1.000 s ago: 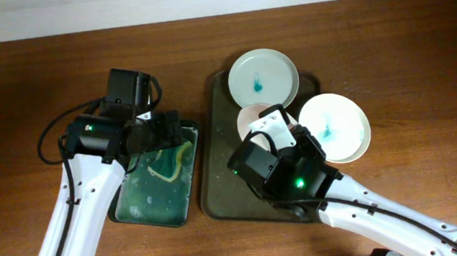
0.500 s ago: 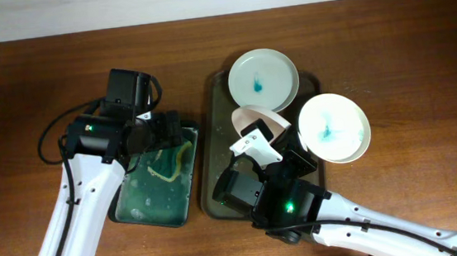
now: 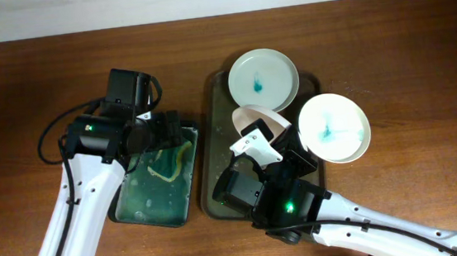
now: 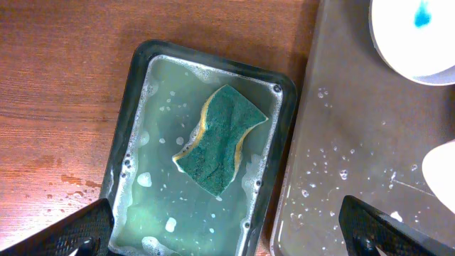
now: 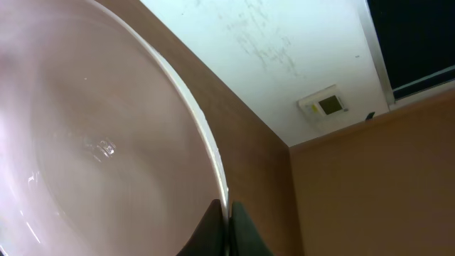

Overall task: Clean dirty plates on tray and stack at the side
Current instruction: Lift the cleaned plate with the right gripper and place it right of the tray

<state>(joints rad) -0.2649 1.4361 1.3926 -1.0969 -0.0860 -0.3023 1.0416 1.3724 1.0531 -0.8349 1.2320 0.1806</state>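
Okay, early stage by our read. We see no stack on the table (image 3: 411,37) beside the tray (image 3: 215,158), and none of the three plates is set aside.

The right tool (image 5: 229,224) is clamped on the rim of the held plate (image 5: 92,142). The wrist view shows the thin white edge pinched between both fingers. From overhead this plate is tipped up on edge over the middle of the tray, partly hidden by the arm. On the inner face we can see there is no teal, but we cannot tell if the whole plate is clean.

The far smeared plate (image 3: 263,79) lies at the tray's far end with a teal blotch at its centre. The second smeared plate (image 3: 334,127) is at the tray's right side, overlapping the rim, and also has teal at its centre. We cannot tell if it rests flat.

The left tool (image 4: 227,238) hangs over the green basin (image 4: 135,107), fingers spread wide and holding nothing. The sponge (image 4: 220,139) floats in soapy water below it, untouched. The basin sits just beside the tray's left rim. Water droplets dot the bare tray floor.

As we judge it, what is left is to take the sponge, wipe at least two plates, then stack all three off the tray. So nearly all of the task remains.
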